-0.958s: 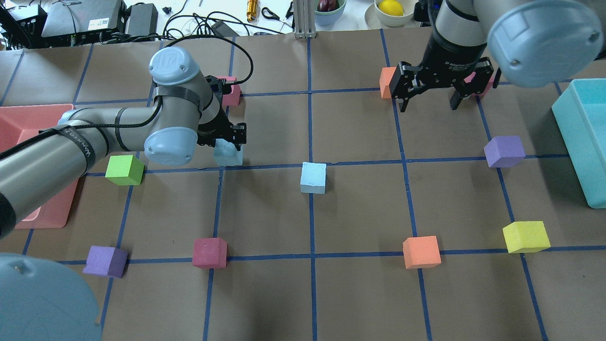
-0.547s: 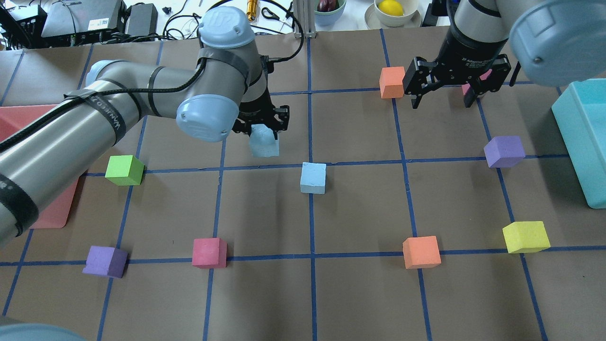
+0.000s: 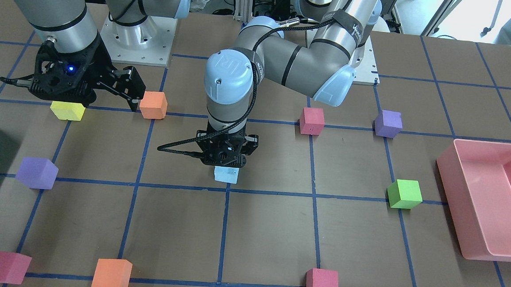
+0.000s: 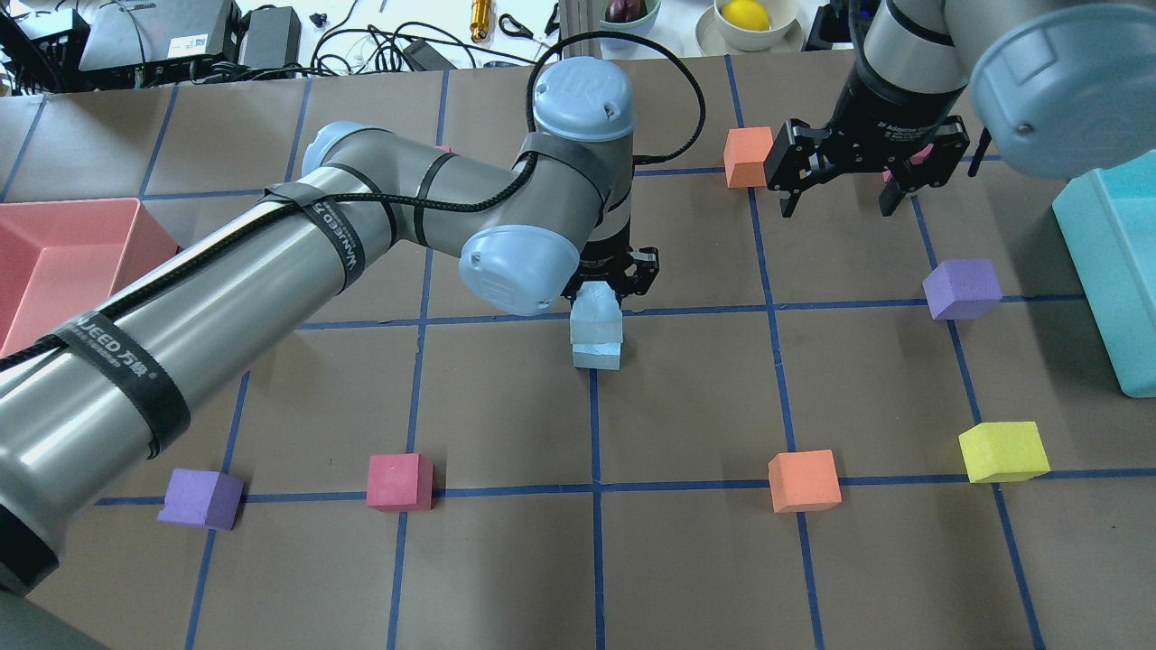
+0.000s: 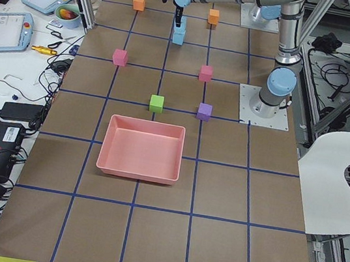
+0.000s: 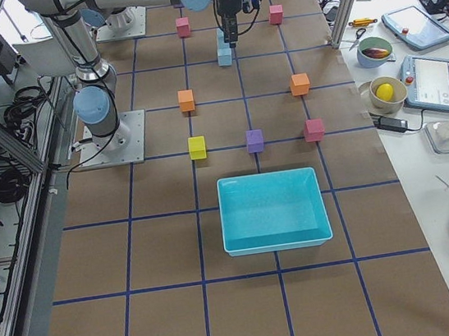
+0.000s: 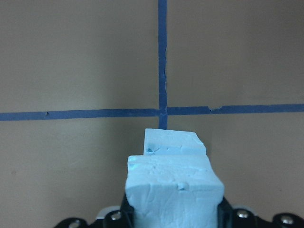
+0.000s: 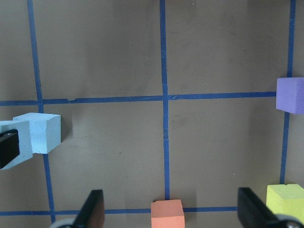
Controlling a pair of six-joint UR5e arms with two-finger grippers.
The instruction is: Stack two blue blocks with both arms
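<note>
My left gripper (image 4: 598,302) is shut on a pale blue block (image 4: 596,312) and holds it directly over the second blue block (image 4: 597,355), which rests on a tape crossing at the table's middle. The held block overlaps the lower one's top; I cannot tell whether they touch. In the left wrist view the held block (image 7: 174,190) fills the foreground, with the lower block (image 7: 174,142) just beyond it. In the front view a blue block (image 3: 226,175) shows under the left gripper (image 3: 223,157). My right gripper (image 4: 840,194) is open and empty, hovering at the far right.
A teal bin (image 4: 1111,271) stands at the right edge and a pink tray (image 4: 63,253) at the left. Coloured cubes lie around: orange (image 4: 748,156), purple (image 4: 962,289), yellow (image 4: 1002,451), orange (image 4: 804,480), red (image 4: 399,481), purple (image 4: 200,498), green (image 3: 405,194).
My left arm has swung right, carrying the blue block from the left of the table to over the second blue block. The right gripper shifted slightly and stayed open.
</note>
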